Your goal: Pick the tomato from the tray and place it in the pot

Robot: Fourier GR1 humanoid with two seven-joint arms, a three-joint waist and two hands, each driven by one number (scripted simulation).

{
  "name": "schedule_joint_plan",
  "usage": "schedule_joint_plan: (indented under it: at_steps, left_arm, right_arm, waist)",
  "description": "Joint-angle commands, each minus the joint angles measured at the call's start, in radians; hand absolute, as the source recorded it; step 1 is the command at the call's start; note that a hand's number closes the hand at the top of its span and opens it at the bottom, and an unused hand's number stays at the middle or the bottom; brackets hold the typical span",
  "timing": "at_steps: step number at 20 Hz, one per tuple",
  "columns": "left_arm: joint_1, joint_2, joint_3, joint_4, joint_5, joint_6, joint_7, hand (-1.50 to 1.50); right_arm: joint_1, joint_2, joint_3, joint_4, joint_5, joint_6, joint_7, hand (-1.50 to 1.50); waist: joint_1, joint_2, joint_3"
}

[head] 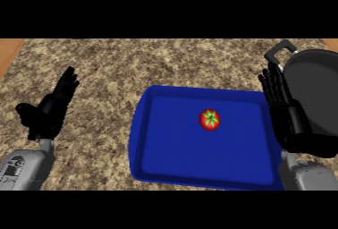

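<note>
A red tomato (pixel 210 120) with a green stem lies a little right of the middle of a blue tray (pixel 158 147). At the right edge stands a dark grey pot (pixel 315 91) with a black handle at its far rim. My right hand (pixel 285 105) is open, fingers straight and pointing away, between the tray's right rim and the pot, partly in front of the pot. My left hand (pixel 48 112) is open at the left, well clear of the tray, fingers up. Neither hand touches the tomato.
The counter top (pixel 105 67) is speckled brown stone. A strip of wood (pixel 8 53) shows along the far left edge.
</note>
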Motion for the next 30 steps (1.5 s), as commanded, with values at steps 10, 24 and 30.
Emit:
schedule_joint_plan:
  at_steps: [10, 24, 30]
  left_arm:
    - [0.103, -0.124, -0.181, 0.076, 0.009, -0.112, 0.098, 0.00]
    - [0.134, -0.112, -0.138, 0.043, 0.003, -0.128, 0.114, 0.00]
    - [0.153, -0.114, -0.149, -0.015, -0.007, -0.147, 0.148, 0.00]
  right_arm:
    - [-0.082, -0.049, 0.170, 0.117, 0.289, 0.014, -0.286, -1.50]
    - [-0.157, -0.239, 0.138, -0.130, 0.081, 0.361, 0.195, -1.50]
    - [-0.343, -0.127, 0.153, -0.045, 0.006, 0.371, 0.506, -1.50]
  waist:
    - [0.021, -0.020, -0.020]
    - [0.000, -0.031, -0.025]
    - [0.019, -0.029, -0.024]
